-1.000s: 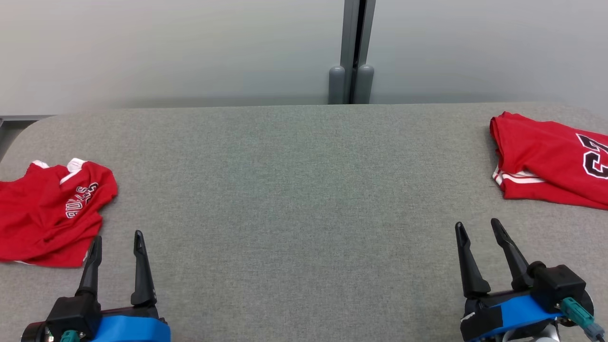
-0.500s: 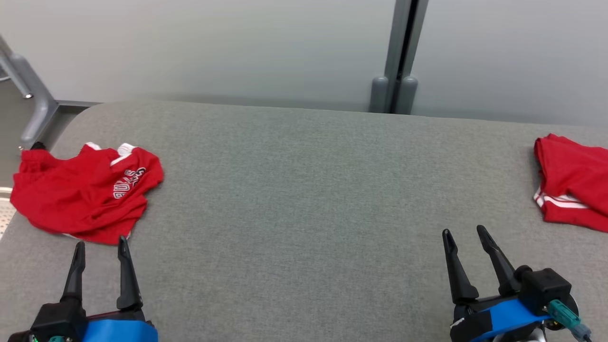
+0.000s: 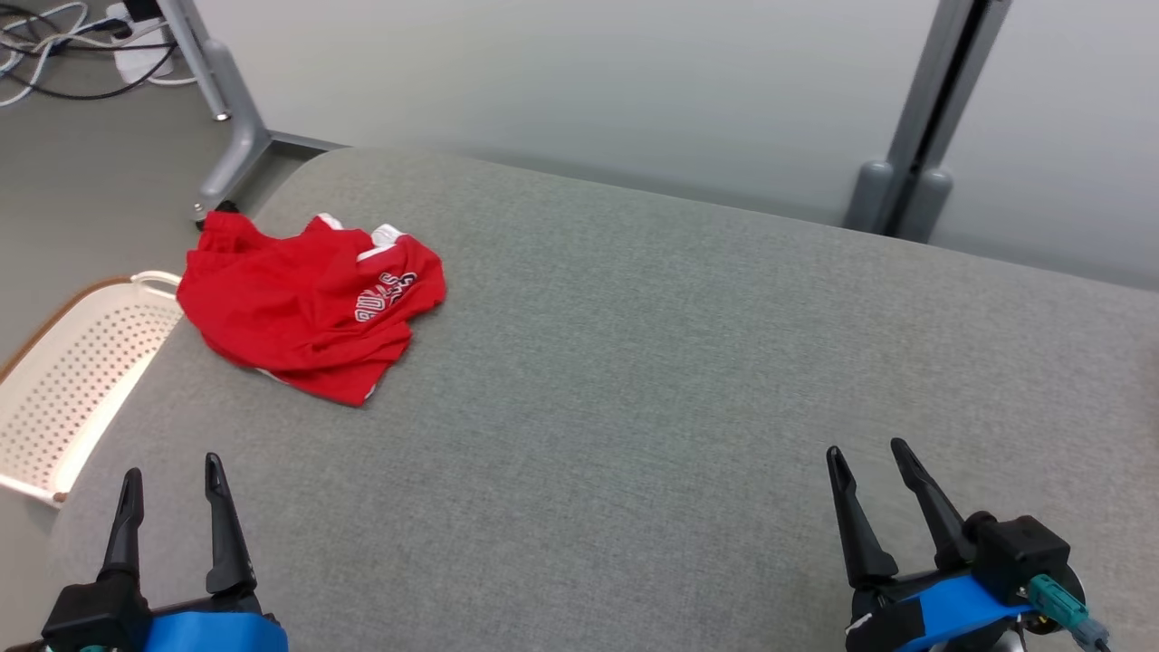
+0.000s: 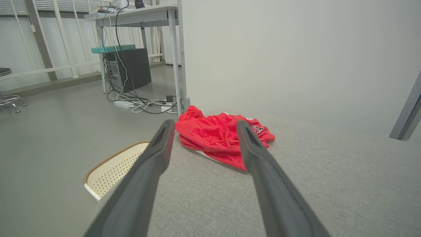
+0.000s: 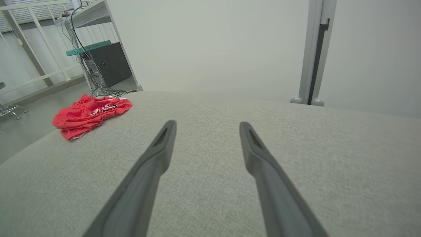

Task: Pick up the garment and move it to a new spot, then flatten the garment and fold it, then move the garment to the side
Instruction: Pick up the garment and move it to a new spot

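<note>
While off the garment (image 3: 308, 303), left gripper (image 3: 172, 466), right gripper (image 3: 864, 446) agape, empty.

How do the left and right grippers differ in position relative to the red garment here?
The left gripper sits near the table's left edge, near the white basket, with the red garment straight ahead of its fingers; the right gripper is over the table's right side, the garment far to its left. The left gripper's fingers point nearly straight up the head view; the right gripper's lean leftward. Both are open and empty.
</note>
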Available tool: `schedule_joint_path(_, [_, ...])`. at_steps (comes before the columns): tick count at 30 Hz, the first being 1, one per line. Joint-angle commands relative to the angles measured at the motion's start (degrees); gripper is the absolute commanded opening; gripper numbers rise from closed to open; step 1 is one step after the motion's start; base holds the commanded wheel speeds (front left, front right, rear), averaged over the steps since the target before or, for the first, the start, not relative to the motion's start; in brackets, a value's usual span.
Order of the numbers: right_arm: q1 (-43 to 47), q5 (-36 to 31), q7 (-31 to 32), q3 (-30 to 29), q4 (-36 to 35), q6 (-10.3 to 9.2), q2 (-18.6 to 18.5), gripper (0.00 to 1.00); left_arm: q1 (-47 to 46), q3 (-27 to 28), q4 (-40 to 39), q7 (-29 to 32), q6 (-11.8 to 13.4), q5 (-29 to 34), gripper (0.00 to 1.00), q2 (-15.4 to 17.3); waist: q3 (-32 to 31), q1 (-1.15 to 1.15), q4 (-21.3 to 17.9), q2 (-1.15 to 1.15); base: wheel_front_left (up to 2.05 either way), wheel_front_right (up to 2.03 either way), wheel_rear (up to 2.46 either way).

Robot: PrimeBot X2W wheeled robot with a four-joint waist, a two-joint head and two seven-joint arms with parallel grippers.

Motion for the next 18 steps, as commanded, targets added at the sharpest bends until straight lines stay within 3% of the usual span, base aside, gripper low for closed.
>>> schedule_joint_path(1, [-0.3,-0.3,0.0,-0.1,0.2,0.01,-0.1,1.0,0.5,0.1,0.1,-0.2,0.2,-0.3,1.0,0.0,0.8,0.0,1.9,0.0,0.0,0.0,0.0])
schedule_joint_path(11, [-0.5,0.4,0.2,-0.7,0.1,0.01,-0.1,1.0,1.2,0.8,-0.5,-0.2,0.8,-0.9,1.0,-0.2,1.3,0.0,7.3,0.0,0.0,0.0,0.0])
schedule_joint_path(18, [-0.7,0.0,0.1,0.0,0.4,0.01,-0.1,1.0,2.1,0.9,-0.9,-0.2,1.1,-0.8,1.0,-0.3,1.2,0.0,8.3,0.0,0.0,0.0,0.0])
